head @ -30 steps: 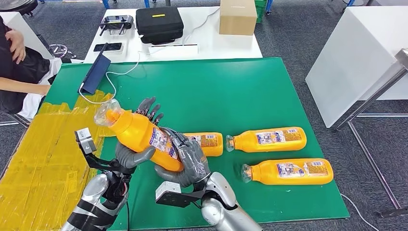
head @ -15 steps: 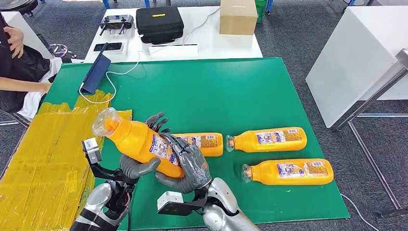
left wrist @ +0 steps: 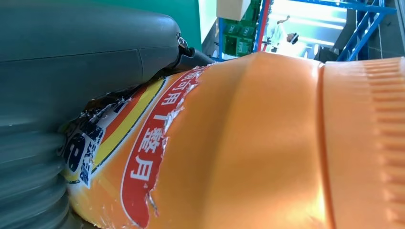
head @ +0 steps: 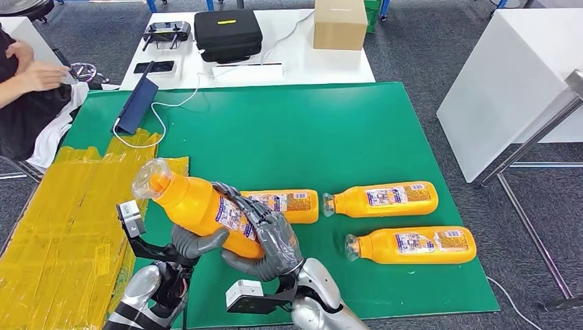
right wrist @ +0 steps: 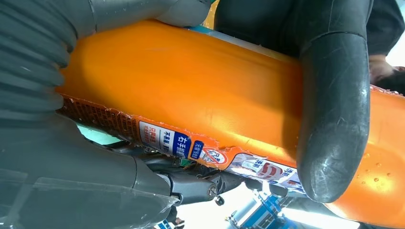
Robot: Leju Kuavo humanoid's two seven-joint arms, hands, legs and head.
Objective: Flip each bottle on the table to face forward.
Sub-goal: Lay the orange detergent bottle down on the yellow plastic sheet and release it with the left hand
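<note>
Bottle in hand (head: 199, 206) — you have it lifted off the green table (head: 309, 130), tilted, its clear-capped neck pointing up and away from the right hand (head: 271, 237). Your right hand wraps the labelled lower body from above, fingers curled over it, while your left hand (head: 196, 240) cups it from beneath with the thumb pressed along its side; both are clamped on that one bottle. It is made of opaque orange plastic, and its label is torn at the edge.

Just beyond your right hand a second bottle (head: 289, 204) lies flat, partly hidden behind the fingers. Further out to that hand's right lie a third bottle (head: 385, 198) and a fourth bottle (head: 412, 245), both on their sides, caps to your left — all orange, well apart from the grip.

To your left hand's outer side yellow sheeting (head: 62, 220) covers the table's left edge. Ahead of both hands you have a broad stretch of bare green.
</note>
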